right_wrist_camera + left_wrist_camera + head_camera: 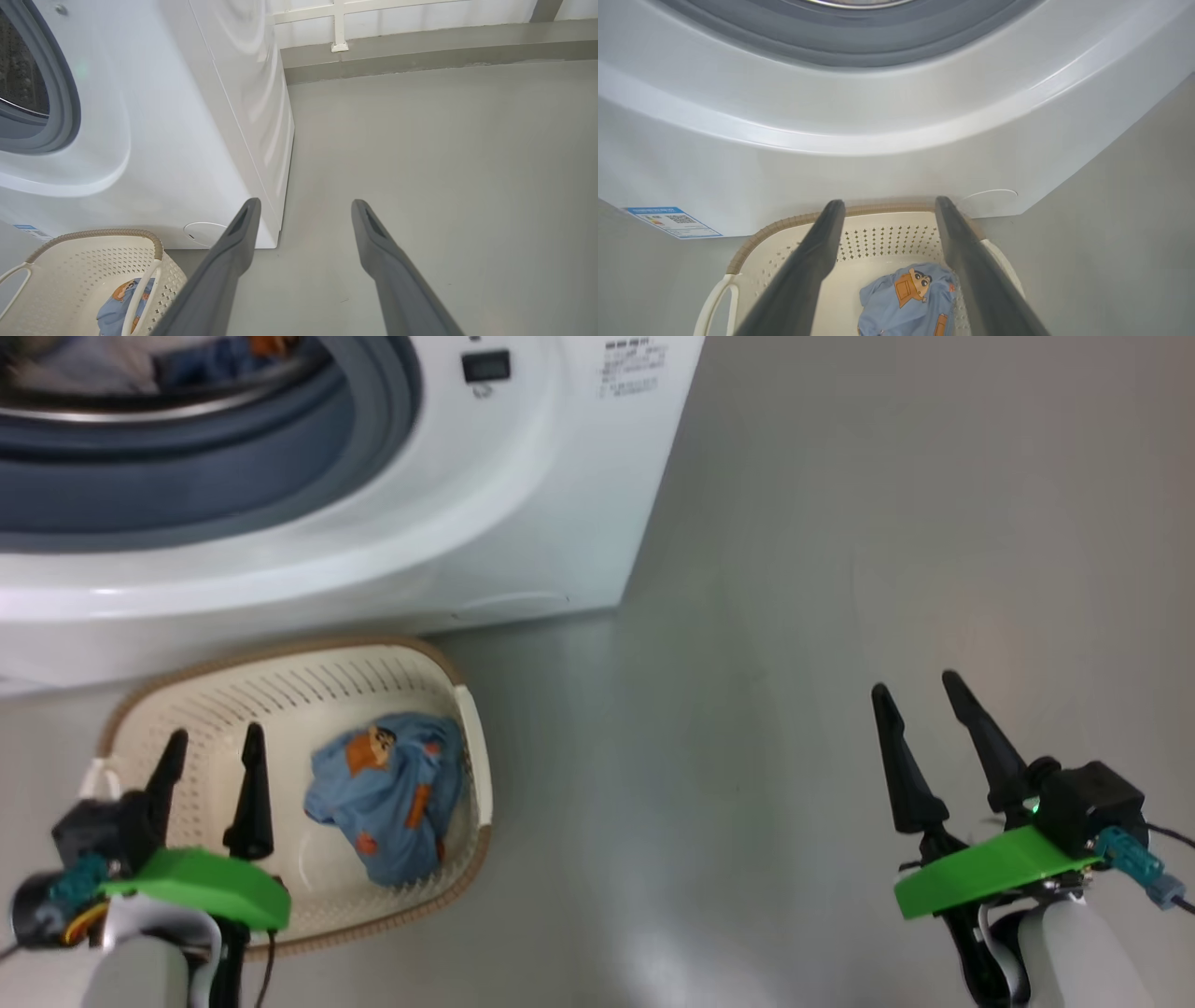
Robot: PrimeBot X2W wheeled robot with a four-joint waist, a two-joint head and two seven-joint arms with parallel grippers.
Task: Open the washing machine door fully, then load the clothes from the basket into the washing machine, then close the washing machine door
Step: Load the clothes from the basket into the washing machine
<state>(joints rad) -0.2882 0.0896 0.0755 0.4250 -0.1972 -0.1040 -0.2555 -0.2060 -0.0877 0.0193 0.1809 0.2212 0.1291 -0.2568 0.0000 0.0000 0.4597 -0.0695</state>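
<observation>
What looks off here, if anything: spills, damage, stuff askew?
Nothing stands out. The cream perforated plastic basket sits upright on the grey floor before the white front-loading washing machine, with one light blue printed garment bundle inside it and nothing spilled. The left gripper and right gripper are open and empty.

Head view looks down; all three views share the basket.

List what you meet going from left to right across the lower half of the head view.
Left pincer → blue printed clothes → right pincer. The basket is left out, since it spreads behind the first two.
</observation>
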